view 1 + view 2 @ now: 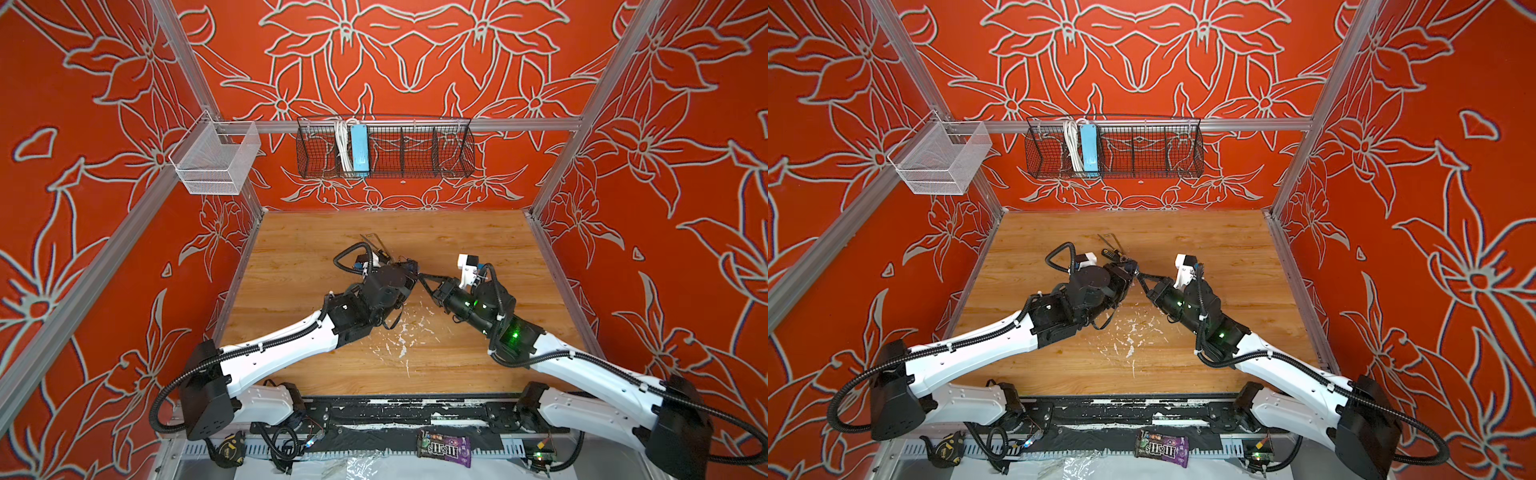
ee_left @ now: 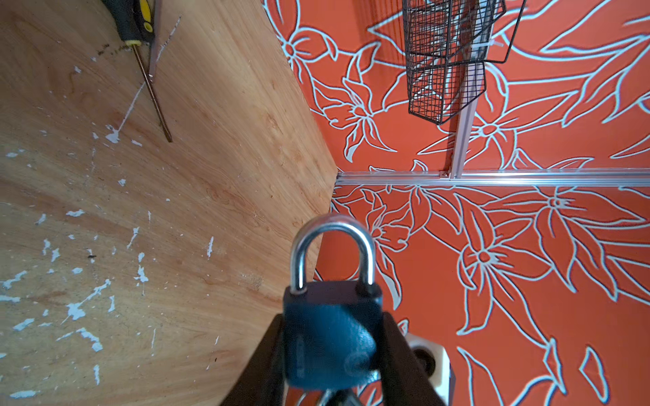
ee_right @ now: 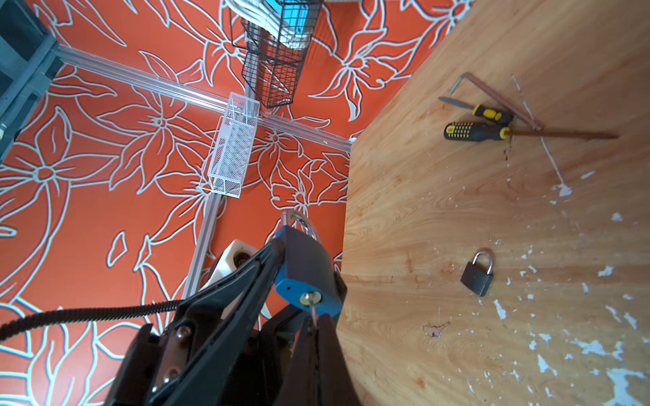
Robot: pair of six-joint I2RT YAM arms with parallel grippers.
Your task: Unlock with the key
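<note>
While both arms reach in over the middle of the worktop [image 1: 457,237], their tips meet in the air well above it. The left gripper [image 2: 332,318] has its jaws partway closed, one pressed against each side of the blue padlock [image 2: 330,348], which it holds clear of the wood. The silver shackle [image 2: 332,242] points away from the wrist, and both its legs sit down in the body. From the other side, the right gripper [image 3: 316,319] comes straight at the lock's underside with its jaws pinched tight on the key [image 3: 312,308]. The key's thin blade runs into the brass keyhole [image 3: 310,298]. In both top views the two grippers are nose to nose, though the lock itself is too small to make out there. Lying flat on the worktop, well apart from all this, is a darker padlock [image 3: 477,276] with its shackle shut. Farther back are two yellow-and-black screwdrivers [image 3: 471,131] side by side, with a bent hex key [image 3: 492,92] just beside them. White scuffs fleck the wood nearer the arms.
</note>
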